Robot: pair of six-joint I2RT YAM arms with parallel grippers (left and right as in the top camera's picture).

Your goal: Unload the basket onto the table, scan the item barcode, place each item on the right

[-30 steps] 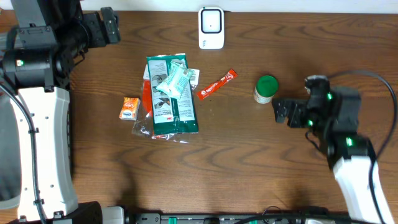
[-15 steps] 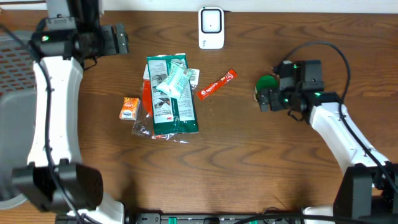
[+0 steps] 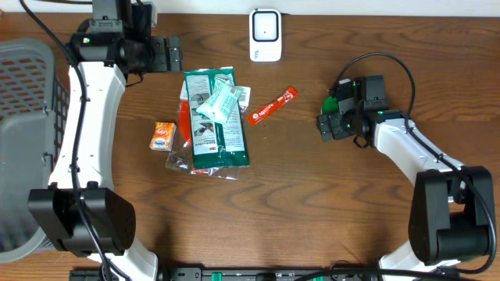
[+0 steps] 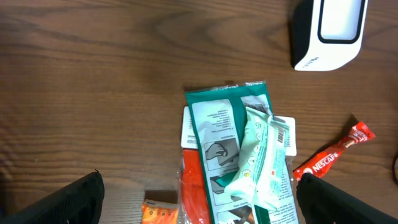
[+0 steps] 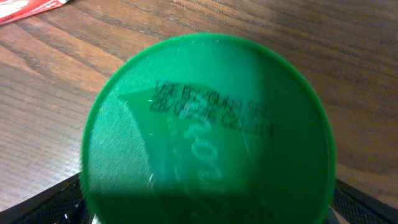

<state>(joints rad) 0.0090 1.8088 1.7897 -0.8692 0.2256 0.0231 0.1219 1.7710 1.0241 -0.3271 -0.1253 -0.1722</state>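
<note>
- The green-lidded container (image 5: 205, 124) stands on the bench (image 3: 312, 203) at the right of the overhead view, level with the upper middle of the frame. There only a sliver of its green lid shows beside the arm.
- In the right wrist view the round lid fills nearly the whole frame, with a dark printed date code across its upper half.
- The right tool (image 3: 326, 125) hangs right over this container with its jaws spread wide. One dark finger (image 5: 43, 205) shows at each lower corner of the wrist view, just outside the lid's rim. Whether they touch it I cannot tell.
- A red stick sachet (image 3: 273, 105) lies tilted just left of the container.
- The white scanner (image 3: 266, 35) stands at the top centre of the overhead view, well apart from the container.
- A green pouch (image 3: 215, 117) lies left of centre with a pale green packet (image 3: 219, 101) across its top.
- A small orange box (image 3: 162, 136) sits just left of the pouch.
- The left tool (image 3: 168, 55) hovers at the upper left, above the pouch. Its jaws are spread and hold nothing.
- A grey basket (image 3: 31, 117) sits at the left edge of the overhead frame.
</note>
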